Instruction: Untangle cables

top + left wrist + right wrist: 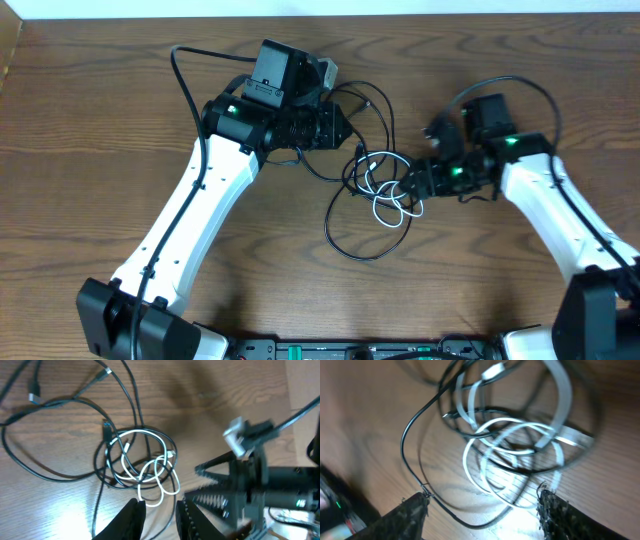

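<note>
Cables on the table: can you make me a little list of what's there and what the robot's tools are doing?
white cable: short, coiled in loops, tangled with the black one
black cable: long, its loops spread over the table
left tool: open, at the edge of the white loops
right tool: open, close over the tangle

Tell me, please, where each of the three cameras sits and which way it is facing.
Overhead: fixed above the table, looking straight down; left arm and right arm show, left gripper and right gripper flanking the tangled black cable and white cable.
Left wrist: on the left arm, looking down past its own open fingers at the tangle, right gripper opposite.
Right wrist: close over the coils, blurred; its own open fingers frame the bottom edge.
Shared: all views show the white loops.
</note>
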`<state>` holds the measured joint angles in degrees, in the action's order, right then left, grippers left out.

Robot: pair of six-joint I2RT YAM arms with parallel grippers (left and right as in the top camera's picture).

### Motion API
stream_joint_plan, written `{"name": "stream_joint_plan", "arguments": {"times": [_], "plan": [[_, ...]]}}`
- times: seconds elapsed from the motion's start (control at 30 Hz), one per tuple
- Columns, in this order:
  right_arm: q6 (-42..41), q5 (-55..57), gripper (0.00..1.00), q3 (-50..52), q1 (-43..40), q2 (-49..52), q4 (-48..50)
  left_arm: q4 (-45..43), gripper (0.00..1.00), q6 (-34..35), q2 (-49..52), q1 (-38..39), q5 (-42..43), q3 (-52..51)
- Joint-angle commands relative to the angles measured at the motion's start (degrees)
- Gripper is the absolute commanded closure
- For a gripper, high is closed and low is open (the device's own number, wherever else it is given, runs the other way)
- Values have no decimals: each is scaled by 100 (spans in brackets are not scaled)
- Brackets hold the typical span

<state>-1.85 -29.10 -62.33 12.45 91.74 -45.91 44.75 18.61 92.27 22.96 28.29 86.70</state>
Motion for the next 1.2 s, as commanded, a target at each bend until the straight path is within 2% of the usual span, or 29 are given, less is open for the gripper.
{"name": "stream_joint_plan", "arguments": {"times": [0.0,0.2,0.4,0.5,0.6,0.67,0.7,0.87,1.17], "plan": [[1115,-249,29,-66,308,210,101,2,72,-70,33,-127,-219,-35],[1176,304,33,-66,616,964,249,20,71,-28,33,-400,-199,-35],[1180,-131,41,-66,621,1478,369,66,70,-31,33,-470,-201,-35],[1178,-129,49,-68,640,1475,479,63,70,-31,33,-468,-201,-35],[1176,-175,68,-68,640,1475,542,63,70,-31,33,-468,-201,-35],[1176,-361,94,-87,634,1458,549,63,70,-31,33,-468,-201,-35],[1174,-522,99,-133,623,1427,529,63,70,-31,33,-468,-201,-35],[929,-1283,99,-710,470,966,352,63,70,-31,33,-468,-203,-35],[-444,-1117,99,-2516,-24,-511,245,63,70,-33,33,-468,-201,-35]]}}
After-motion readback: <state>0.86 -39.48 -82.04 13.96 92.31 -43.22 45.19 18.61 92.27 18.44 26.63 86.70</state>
